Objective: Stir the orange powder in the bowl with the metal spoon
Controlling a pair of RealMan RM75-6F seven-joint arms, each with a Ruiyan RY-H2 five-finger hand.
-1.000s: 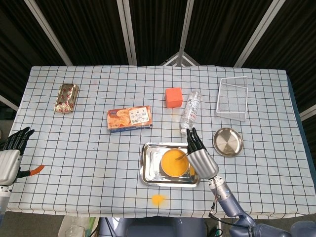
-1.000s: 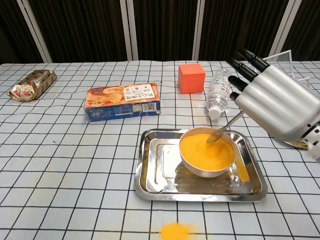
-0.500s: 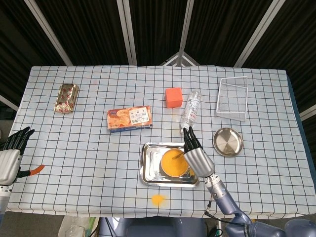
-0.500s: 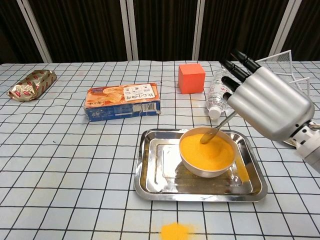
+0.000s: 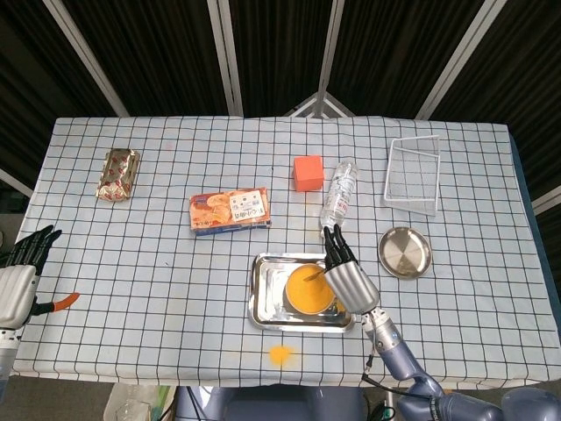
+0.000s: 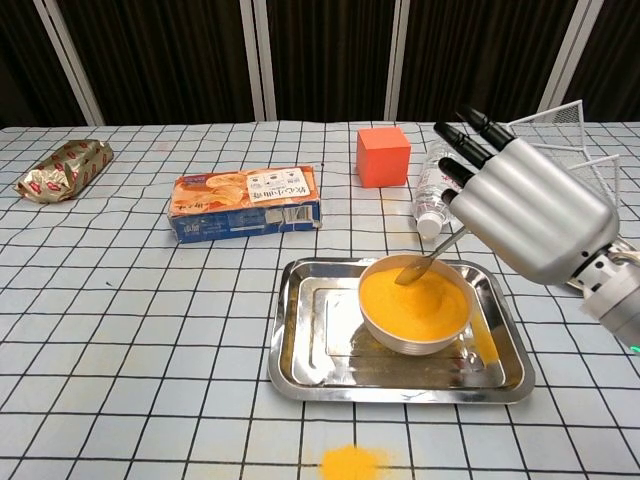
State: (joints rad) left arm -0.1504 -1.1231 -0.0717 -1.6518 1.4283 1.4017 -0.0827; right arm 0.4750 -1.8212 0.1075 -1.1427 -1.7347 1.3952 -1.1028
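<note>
Checked cloth over the counter [image 5: 175, 289], dark curtains behind. Near the front edge, a shiny metal tray [image 6: 310, 350], and inside it a bowl [image 6: 415, 335] full of orange powder [image 6: 415, 300]. Just above and to the right of the bowl, the right hand [image 6: 530, 215], back turned to the chest camera, dark fingers [image 6: 470, 148] pointing up and away. Holding the metal spoon [image 6: 425, 262] by its thin handle, though the exact hold hidden behind the hand. Spoon slanting down and left from under the hand, its round end resting in the powder near the far rim of the bowl. Far off at the left edge of the counter, the left hand [image 5: 19, 276], fingers apart, holding nothing, its thumb tipped in orange.

Behind the tray, a cookie box [image 6: 245, 203], a red cube [image 6: 383, 156] and a water bottle [image 6: 435, 185] lying on its side. Farther left, a snack bag [image 6: 62, 168]. To the right, a white wire basket [image 5: 412, 174] and a round metal plate [image 5: 404, 253]. On the cloth in front of the tray, a little heap of spilled powder [image 6: 350, 462].
</note>
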